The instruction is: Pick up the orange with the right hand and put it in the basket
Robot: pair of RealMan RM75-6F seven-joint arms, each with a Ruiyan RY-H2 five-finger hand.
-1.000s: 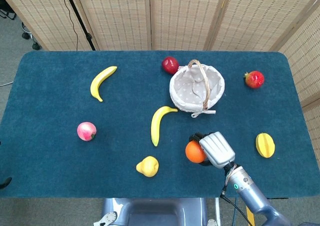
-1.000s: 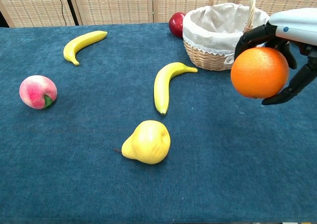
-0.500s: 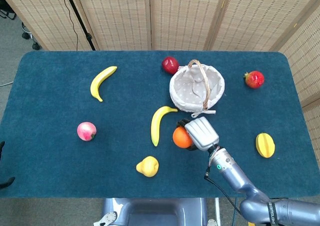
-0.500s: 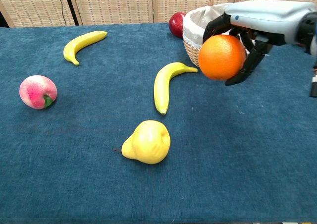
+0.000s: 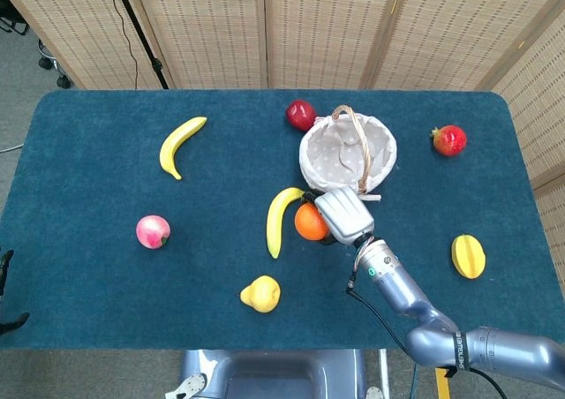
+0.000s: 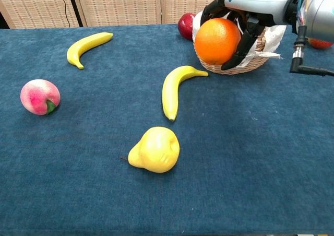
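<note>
Since a second ago the right hand [image 5: 342,214] has carried the orange [image 6: 217,40] up and left, from near the front of the surface [image 5: 88,284] to just short of the basket [image 5: 381,152]. Fingers [image 6: 236,47] wrap the fruit from above and the side; it's off the surface, beside the near rim, not over the opening yet. Judgement: round, firm, moderately heavy, slightly slick peel, so a wrap around the widest part suits it. Handle [image 5: 357,147] crosses the opening; release to one side. Left hand is just visible at the far left edge.
</note>
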